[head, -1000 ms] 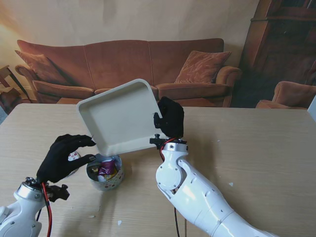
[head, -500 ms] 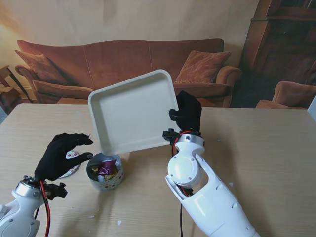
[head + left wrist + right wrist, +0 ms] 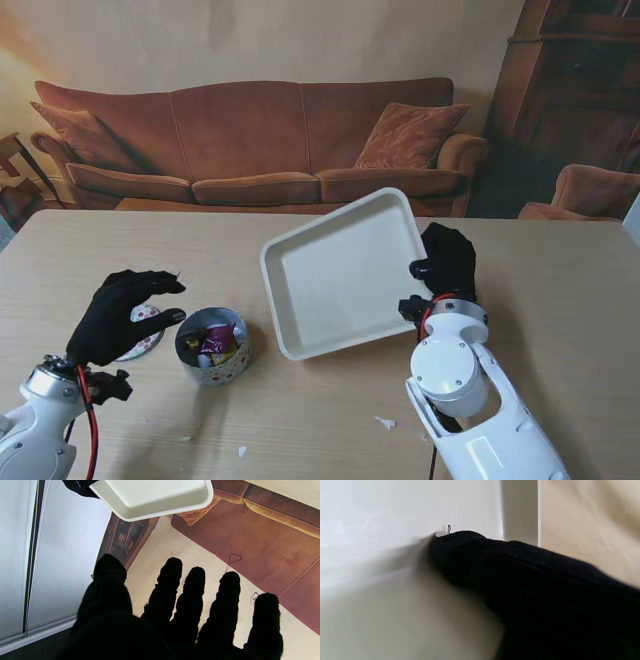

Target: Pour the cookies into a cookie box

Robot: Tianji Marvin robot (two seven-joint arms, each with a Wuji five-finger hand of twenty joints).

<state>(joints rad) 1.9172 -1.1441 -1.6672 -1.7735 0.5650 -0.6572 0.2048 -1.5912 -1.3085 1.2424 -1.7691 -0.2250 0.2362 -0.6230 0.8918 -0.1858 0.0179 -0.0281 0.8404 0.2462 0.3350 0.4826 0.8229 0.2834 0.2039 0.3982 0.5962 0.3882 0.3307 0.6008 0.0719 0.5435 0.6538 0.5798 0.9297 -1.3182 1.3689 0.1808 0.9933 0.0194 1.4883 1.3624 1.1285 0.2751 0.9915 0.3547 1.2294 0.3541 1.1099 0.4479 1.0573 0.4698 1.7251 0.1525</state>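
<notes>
Gripping the white tray [image 3: 335,275] by its right edge, the right hand [image 3: 445,262] holds it tilted over the middle of the table [image 3: 560,300], the tray's near corner low by the table top; I cannot tell whether it touches. In the right wrist view a black finger [image 3: 460,552] presses on the tray's pale inner face beside the rim. The tray looks bare inside. To its left and near it stands the small round cookie box [image 3: 212,346], upright on the table with wrapped sweets showing inside. The left hand [image 3: 120,318] hovers just left of the box with fingers [image 3: 170,585] spread and grasping nothing, above a small dotted lid [image 3: 140,335] lying flat on the table.
</notes>
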